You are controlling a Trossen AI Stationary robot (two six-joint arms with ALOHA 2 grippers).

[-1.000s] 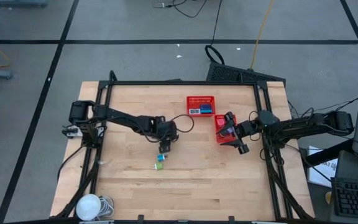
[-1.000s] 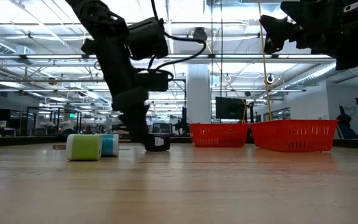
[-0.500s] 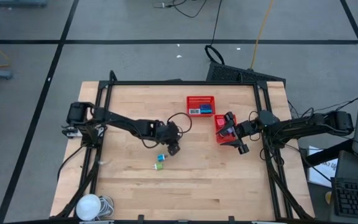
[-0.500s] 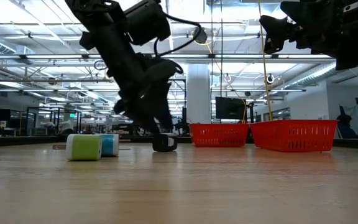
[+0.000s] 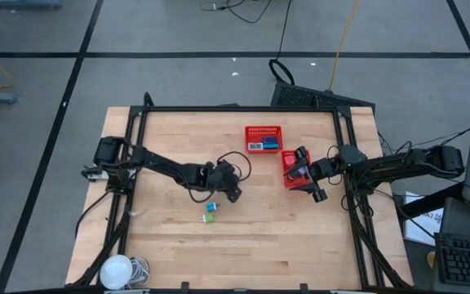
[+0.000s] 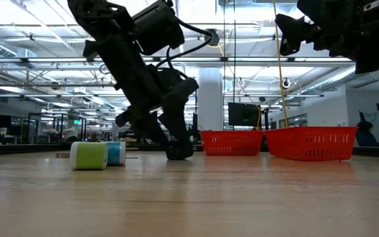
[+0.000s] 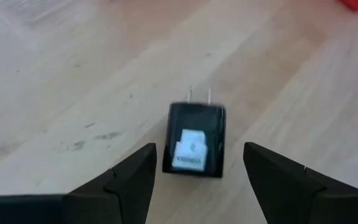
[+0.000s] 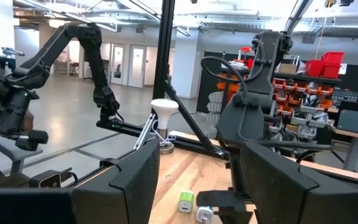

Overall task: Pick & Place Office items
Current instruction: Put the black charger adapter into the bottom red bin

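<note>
A black plug-in charger (image 7: 194, 140) with a white label lies flat on the wood, prongs pointing away from my left gripper (image 7: 199, 149). That gripper is open, with one finger on each side of the charger. In the high view my left gripper (image 5: 232, 193) is at mid-table, and in the low view it (image 6: 179, 150) slants down to the table top. A green piece (image 5: 208, 218) and a blue piece (image 5: 211, 207) rest on the table near it. My right gripper (image 5: 308, 175) is open and hovers over the right red basket (image 5: 290, 173). My left gripper stands open around the black charger (image 7: 194, 140), slanting down from the table's left. A narrow gap shows beside each finger (image 7: 135, 177) in the wrist view. I cannot tell whether a finger touches the charger, which lies flat on the table.
A second red basket (image 5: 263, 139) holding small items sits toward the far edge. A white bulb-like object (image 5: 117, 269) and cable lie at the near left corner. A black frame (image 5: 235, 109) runs round the table. Bare wood (image 5: 284, 229) spreads across the near right.
My left gripper has moved toward the table's right and tipped from nearly upright to a slant. The black charger has slid along the table with it, away from the green and blue pieces, which stayed put. My right arm has kept still.
</note>
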